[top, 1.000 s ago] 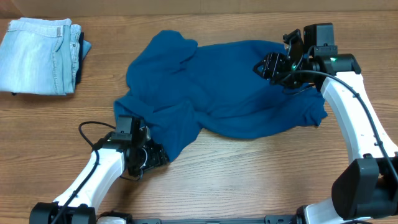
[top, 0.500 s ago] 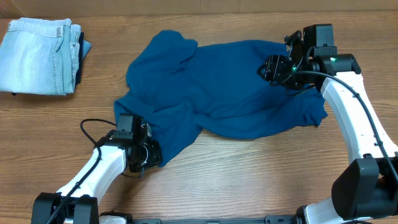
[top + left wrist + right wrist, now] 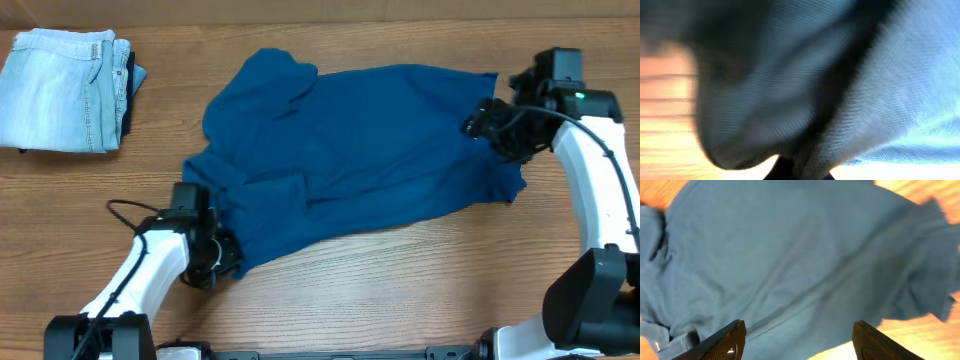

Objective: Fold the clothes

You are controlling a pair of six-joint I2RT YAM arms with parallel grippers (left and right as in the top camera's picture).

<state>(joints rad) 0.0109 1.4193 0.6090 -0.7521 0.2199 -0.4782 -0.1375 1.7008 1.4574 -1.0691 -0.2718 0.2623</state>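
One left pincer (image 3: 228, 262) clamps the teal shirt (image 3: 370, 150) edge; right pincer (image 3: 482, 120) gapes above it.

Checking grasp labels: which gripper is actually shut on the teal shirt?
The left gripper, pinched on the near-left edge of the shirt. The right gripper is over the shirt's right end with its fingers spread wide, gripping nothing.

polo shirt (image 3: 850, 85) blurred, fills frame | table (image 3: 662, 105) at left | fingers (image 3: 784, 173) bottom centre, pinching fabric
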